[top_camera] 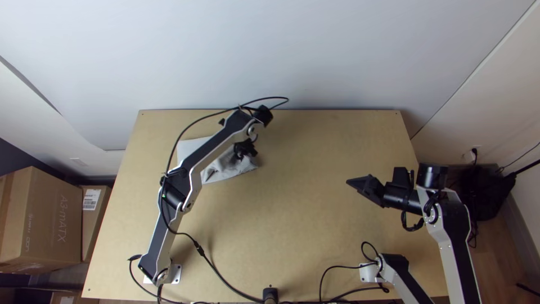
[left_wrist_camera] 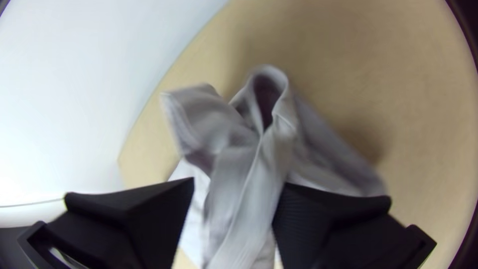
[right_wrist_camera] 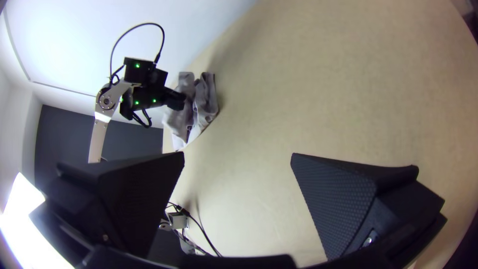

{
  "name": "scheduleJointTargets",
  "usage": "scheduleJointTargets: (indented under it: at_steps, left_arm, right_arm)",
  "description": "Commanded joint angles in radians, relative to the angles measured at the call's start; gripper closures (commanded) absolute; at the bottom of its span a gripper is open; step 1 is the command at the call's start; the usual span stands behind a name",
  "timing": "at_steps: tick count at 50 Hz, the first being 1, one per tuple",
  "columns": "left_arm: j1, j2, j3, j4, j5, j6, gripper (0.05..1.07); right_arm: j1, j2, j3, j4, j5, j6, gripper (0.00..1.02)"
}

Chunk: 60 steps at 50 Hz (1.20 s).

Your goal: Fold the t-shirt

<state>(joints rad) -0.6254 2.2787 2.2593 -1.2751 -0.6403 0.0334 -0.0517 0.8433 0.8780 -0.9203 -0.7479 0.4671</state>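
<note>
One grey t-shirt [top_camera: 226, 169] lies on the tabletop [top_camera: 292, 225] between ten and eleven o'clock from its center in the top view, flatter at its nine o'clock side and bunched toward three. Its long axis runs roughly from nine to three o'clock; which end is the collar cannot be told.

Two robot arms flank the scene, each with one claw. The left claw [top_camera: 246, 151] hangs at the shirt's bunched part, its arm crossing over the cloth and hiding some of it from above. In the left wrist view, the left claw [left_wrist_camera: 240, 182] has its two fingers apart, grey folds showing between them.

The right claw [top_camera: 351, 182], between two and three o'clock and well apart from the shirt, points toward ten. The right wrist view pictures its two fingers spread wide.

The left wrist view reveals a raised loop of cloth with a dark purplish inside; the right wrist view catches the creased folds from the side and green lights on the left arm. The top view takes in three cardboard boxes [top_camera: 53, 225] beyond the tabletop's nine-to-eight o'clock edge.
</note>
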Motion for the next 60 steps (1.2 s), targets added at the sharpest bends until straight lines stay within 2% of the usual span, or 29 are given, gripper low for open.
scheduleJointTargets:
  at_steps: [1,8,17,28,35,41,48,53,60]
  left_arm:
    - [-0.057,-0.012,0.062,0.063,-0.013,-0.018,0.10]
    - [-0.079,-0.082,0.071,0.154,-0.009,-0.018,0.10]
    - [-0.031,-0.231,0.071,0.175,0.019,-0.043,0.10]
    - [0.113,-0.449,0.037,0.095,0.133,-0.081,0.10]
    - [0.237,-0.550,0.017,0.039,0.185,-0.081,0.10]
    - [0.334,-0.625,0.014,-0.009,0.260,-0.081,0.10]
    - [0.417,-0.697,0.000,-0.052,0.292,-0.069,0.10]
    - [0.463,-0.734,-0.015,-0.073,0.301,-0.059,0.10]
    - [0.536,-0.774,-0.035,-0.090,0.315,-0.046,0.10]
  right_arm:
    - [0.023,-0.030,-0.051,-0.012,0.010,0.015,0.04]
    - [0.073,-0.036,-0.059,-0.012,0.033,0.028,0.04]
    - [0.223,0.050,-0.020,0.092,0.097,0.088,0.04]
    - [0.400,0.344,0.165,0.227,0.162,0.139,0.04]
    - [0.501,0.545,0.348,0.247,0.254,0.142,0.04]
    - [0.575,0.709,0.503,0.247,0.266,0.140,0.04]
    - [0.650,0.859,0.638,0.284,0.266,0.120,0.04]
    - [0.690,0.947,0.708,0.333,0.268,0.134,0.04]
    - [0.702,1.080,0.805,0.334,0.286,0.171,0.04]
